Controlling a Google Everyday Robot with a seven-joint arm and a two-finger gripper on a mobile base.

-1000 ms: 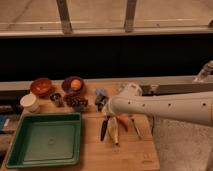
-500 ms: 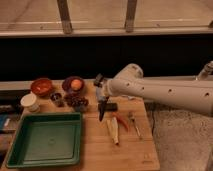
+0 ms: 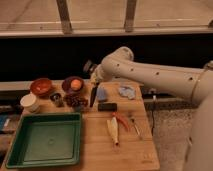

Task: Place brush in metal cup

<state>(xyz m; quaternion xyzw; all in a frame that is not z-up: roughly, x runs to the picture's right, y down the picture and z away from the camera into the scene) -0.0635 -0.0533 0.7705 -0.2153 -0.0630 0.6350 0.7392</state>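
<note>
Camera view shows the task roughly half done, as I judge it. The short, dark, shiny metal cup (image 3: pixel 56 98) stands near the back-left part of the wooden worktop (image 3: pixel 95 152), just in front of the two bowls, and nothing long sticks out of it. Right of it, the white arm's pincer (image 3: pixel 93 79) hangs over the back middle of the worktop, clamped together on the upper end of the long, slim, black-handled brush (image 3: pixel 92 97). The brush dangles nearly upright; I cannot tell whether its lower end touches the wood. So the pick-up looks done. What is left is to carry the brush leftward over the cup, lower it in and let go.

A deep green plastic tray (image 3: pixel 45 159) fills the front-left corner. A white cup (image 3: pixel 30 102) sits by the left edge, near the metal cup. Along the back edge stand a reddish-brown bowl (image 3: pixel 41 86) and a second brown bowl holding something orange (image 3: pixel 74 84). A dark red clump (image 3: pixel 75 101) lies just beside the metal cup, between it and the hanging brush. It is the thing most likely to be brushed on the way over, and the bowls crowd the cup from behind.

Right of the brush lie a pale blue-grey lump (image 3: pixel 102 94), a flat black block (image 3: pixel 107 106) and a crumpled blue cloth (image 3: pixel 126 91). Nearer the front edge rest a cream-coloured flat utensil (image 3: pixel 114 131), a thin red-handled utensil (image 3: pixel 122 121) and a thin grey utensil (image 3: pixel 134 125), all well clear of the path.
</note>
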